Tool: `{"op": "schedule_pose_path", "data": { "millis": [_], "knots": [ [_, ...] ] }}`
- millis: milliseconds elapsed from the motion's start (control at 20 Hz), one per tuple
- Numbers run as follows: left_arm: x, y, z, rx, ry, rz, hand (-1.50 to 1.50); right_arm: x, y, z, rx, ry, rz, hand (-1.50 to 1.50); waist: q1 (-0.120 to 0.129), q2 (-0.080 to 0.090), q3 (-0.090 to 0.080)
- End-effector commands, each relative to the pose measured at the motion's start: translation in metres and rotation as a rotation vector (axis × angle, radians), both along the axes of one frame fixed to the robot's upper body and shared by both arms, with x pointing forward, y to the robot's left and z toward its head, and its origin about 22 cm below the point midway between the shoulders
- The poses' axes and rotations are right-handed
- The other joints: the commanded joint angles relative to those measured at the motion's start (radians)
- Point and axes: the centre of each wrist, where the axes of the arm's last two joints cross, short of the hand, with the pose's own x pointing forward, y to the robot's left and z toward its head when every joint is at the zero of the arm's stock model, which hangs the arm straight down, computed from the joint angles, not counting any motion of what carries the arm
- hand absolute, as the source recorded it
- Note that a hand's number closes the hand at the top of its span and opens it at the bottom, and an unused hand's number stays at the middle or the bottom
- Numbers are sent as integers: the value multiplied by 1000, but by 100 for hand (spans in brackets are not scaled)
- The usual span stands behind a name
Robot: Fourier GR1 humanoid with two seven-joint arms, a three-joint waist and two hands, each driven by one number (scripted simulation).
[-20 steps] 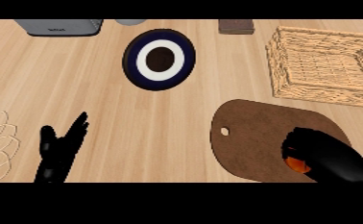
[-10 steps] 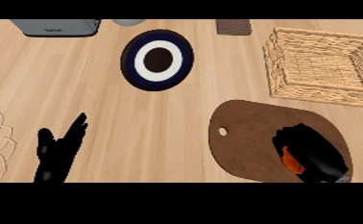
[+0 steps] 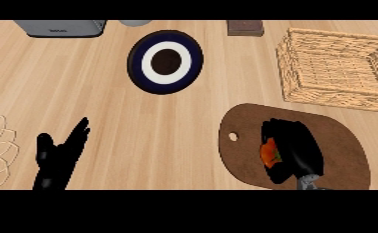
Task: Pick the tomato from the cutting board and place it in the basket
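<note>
the right robot hand (image 3: 295,147) has slid farther onto the cutting board (image 3: 336,134) since a second ago. its fingers curl round the tomato (image 3: 269,155) at the board's middle, with only an orange side showing. the basket (image 3: 332,67) lies beyond the board, apart from it. the left robot hand (image 3: 59,157) rests open, well left of the board.

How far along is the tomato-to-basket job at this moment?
Reach looks done: the right hand is curled round the tomato over the cutting board. In hand: the grasp. Left: lifting, carrying it to the wicker basket at upper right, releasing it there.
</note>
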Motion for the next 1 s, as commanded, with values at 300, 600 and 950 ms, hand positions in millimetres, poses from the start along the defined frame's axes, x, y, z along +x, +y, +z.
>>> {"op": "schedule_pose_path", "data": {
  "millis": [300, 600, 950],
  "knots": [
    [-13, 4, -16, -8, 89, 21, 0, 1, 27, 106, 712, -430, -184, 150, -1, 2, 2],
    [-10, -4, -20, -11, 74, 12, 0, -11, 17, 189, 691, -552, -345, 150, -6, 4, 0],
    [9, 2, -15, -15, 83, 13, 0, 11, -23, 253, 711, -597, -450, 150, -4, 8, 1]
  ]
}}
